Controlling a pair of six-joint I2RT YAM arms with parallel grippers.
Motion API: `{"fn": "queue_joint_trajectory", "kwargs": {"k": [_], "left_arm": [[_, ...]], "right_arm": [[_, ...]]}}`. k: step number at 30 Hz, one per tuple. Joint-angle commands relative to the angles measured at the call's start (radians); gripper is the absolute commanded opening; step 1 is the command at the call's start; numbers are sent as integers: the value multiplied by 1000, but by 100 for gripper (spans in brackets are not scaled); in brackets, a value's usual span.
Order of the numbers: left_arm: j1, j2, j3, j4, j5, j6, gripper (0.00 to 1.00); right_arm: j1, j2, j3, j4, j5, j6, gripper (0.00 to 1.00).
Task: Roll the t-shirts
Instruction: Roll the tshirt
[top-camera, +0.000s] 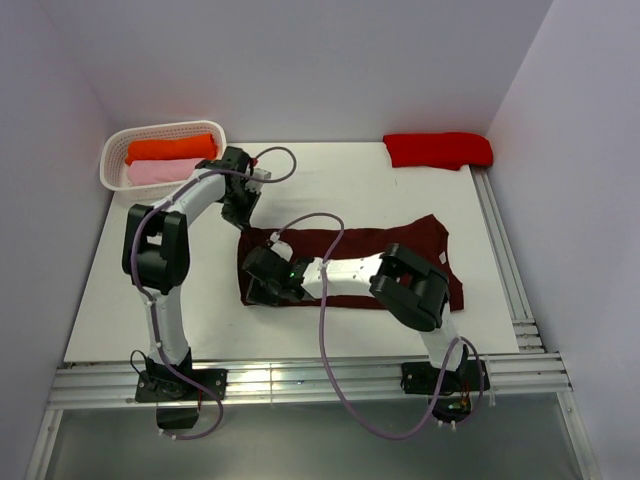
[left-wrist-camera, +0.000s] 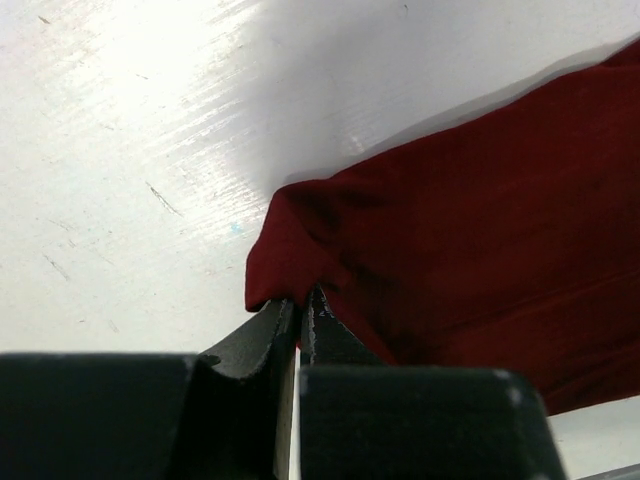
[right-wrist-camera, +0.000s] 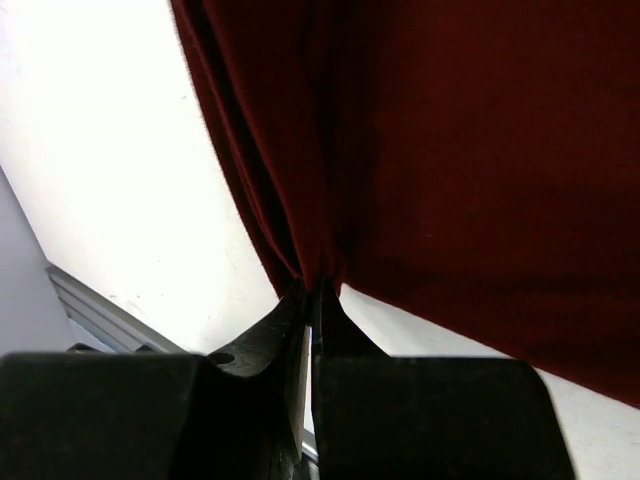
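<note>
A dark maroon t-shirt lies flat across the middle of the white table, folded into a long band. My left gripper is at the band's far left corner, and in the left wrist view it is shut on a bunched tip of the maroon cloth. My right gripper is at the near left corner. In the right wrist view it is shut on a gathered pleat of the shirt's edge. My right arm hides part of the shirt's left end from above.
A white basket at the back left holds a rolled orange shirt and a pink one. A bright red shirt lies at the back right. Metal rails run along the right and near edges.
</note>
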Motion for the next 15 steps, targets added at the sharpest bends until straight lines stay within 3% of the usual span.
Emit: {"fn": "queue_joint_trajectory", "kwargs": {"k": [1, 10, 15], "left_arm": [[-23, 3, 44, 21, -55, 0, 8], [-70, 25, 47, 23, -110, 11, 14], [-84, 17, 59, 17, -110, 18, 24]], "right_arm": [[-5, -61, -49, 67, -2, 39, 0], [-11, -93, -149, 144, 7, 102, 0], [-11, -93, -181, 181, 10, 131, 0]]}}
